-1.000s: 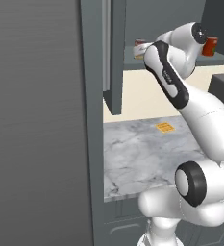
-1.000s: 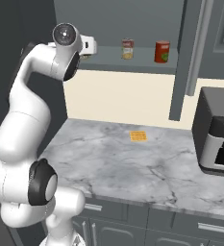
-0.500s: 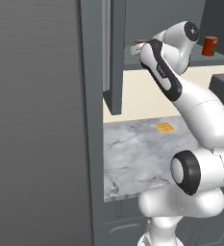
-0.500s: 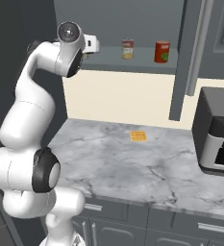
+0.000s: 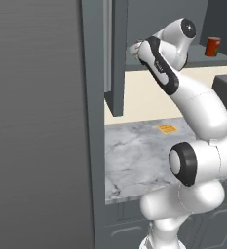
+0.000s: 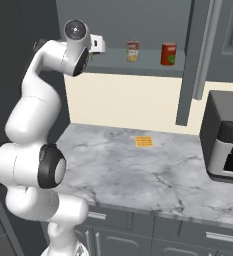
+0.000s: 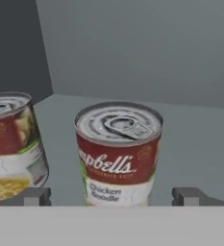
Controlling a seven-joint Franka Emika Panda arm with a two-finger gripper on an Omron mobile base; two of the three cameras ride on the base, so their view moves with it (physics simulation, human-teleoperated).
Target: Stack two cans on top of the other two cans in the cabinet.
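**Open gripper faces a soup can on the cabinet shelf**

In the hand view, a red-and-white can (image 7: 10,144) stands upright at the far left on the flat grey shelf (image 7: 195,144), close to the dark corner of the cabinet. Just beside it, apart from it, a second soup can (image 7: 118,153) of the same kind stands upright in the middle, its pull-tab lid facing up. The gripper (image 7: 111,196) is spread wide: one dark fingertip (image 7: 34,196) rises left of this can and the other to its right, neither touching it.

In the right base view, the white arm (image 6: 38,130) reaches up at the left to the shelf level. Further right on the shelf stand a labelled can (image 6: 133,51) and then the plain red-orange can (image 6: 168,53), near each other but apart. The tall narrow door (image 6: 194,60) hangs open to their right. Below lies a marble counter (image 6: 153,175) with a small orange square (image 6: 144,141), and a dark appliance (image 6: 228,145) at the far right.
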